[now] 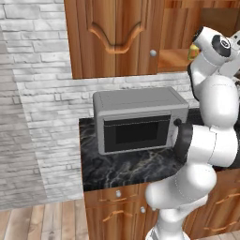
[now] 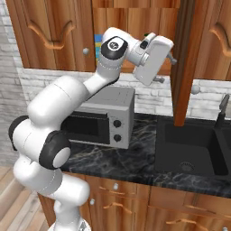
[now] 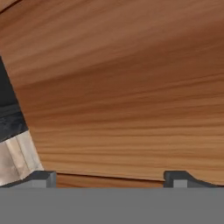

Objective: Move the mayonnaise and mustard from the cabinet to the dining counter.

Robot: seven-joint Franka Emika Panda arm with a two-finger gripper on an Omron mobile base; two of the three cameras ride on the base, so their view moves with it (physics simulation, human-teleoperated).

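While the gripper (image 3: 109, 177), jaws spread wide and empty, faces bare wood on the open cabinet (image 1: 115, 37) door, the mayonnaise (image 2: 99, 46) shows as a blue-and-yellow sliver behind the arm, probably a rigid, smooth, weighty jar best clasped across its squat middle.

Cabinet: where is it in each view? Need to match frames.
Left base view: cabinet across the top, closed door above the microwave.
Right base view: across the top, one door open edge-on right of centre.
Hand view: its wood grain covers most of the picture.
Shared landmark: microwave, both base views.
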